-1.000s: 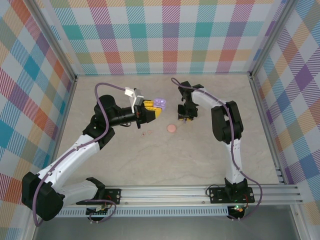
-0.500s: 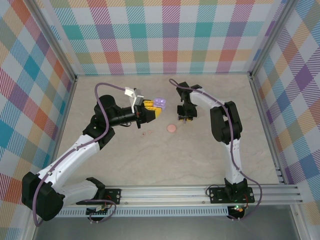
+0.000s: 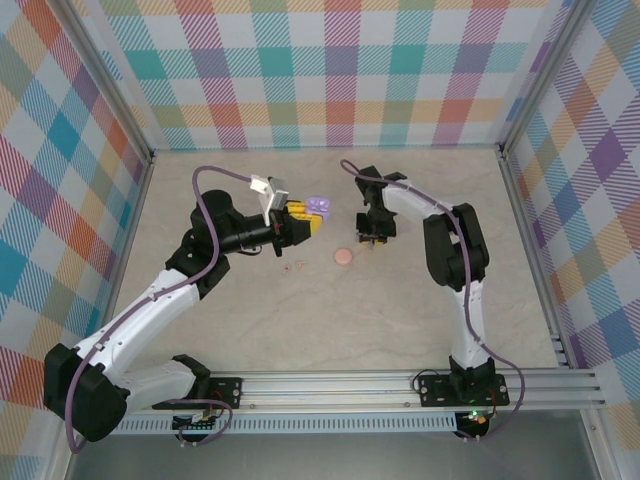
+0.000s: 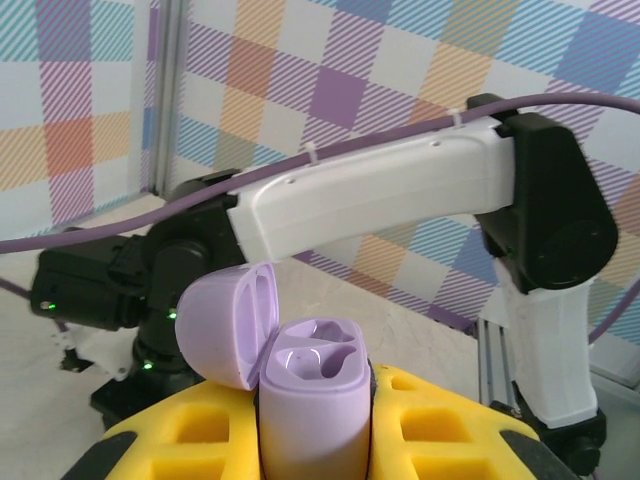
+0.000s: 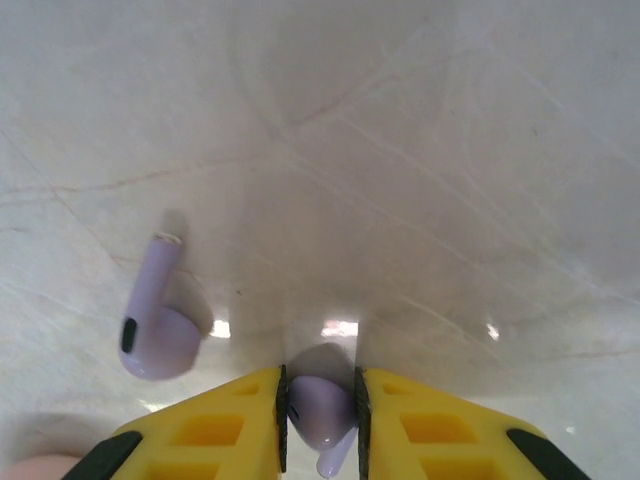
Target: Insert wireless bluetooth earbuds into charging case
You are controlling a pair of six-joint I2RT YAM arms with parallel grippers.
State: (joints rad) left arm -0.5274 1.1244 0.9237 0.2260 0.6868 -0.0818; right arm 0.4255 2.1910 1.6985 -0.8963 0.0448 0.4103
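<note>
My left end effector (image 3: 303, 223) grips the open charging case (image 4: 312, 400), wells empty. My right end effector (image 3: 372, 236) pinches a purple earbud (image 5: 320, 402). A second earbud (image 5: 158, 325) lies beside it, with open desk (image 5: 450, 150) beyond.

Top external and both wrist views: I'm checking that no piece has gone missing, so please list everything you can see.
charging case: one, purple, lid open and both sockets empty, held above the table
held earbud: one, purple, pinched at the table surface
loose earbud: one, purple, lying on the table beside the held one
round disc: one, pink, on the table between the two arms
small marks: reddish, on the table left of the disc, too small to identify
table: one, beige marbled
walls: pastel plaid, on three sides
left gripper: yellow fingers, shut on the charging case
right gripper: yellow fingers, shut on the held earbud
</note>
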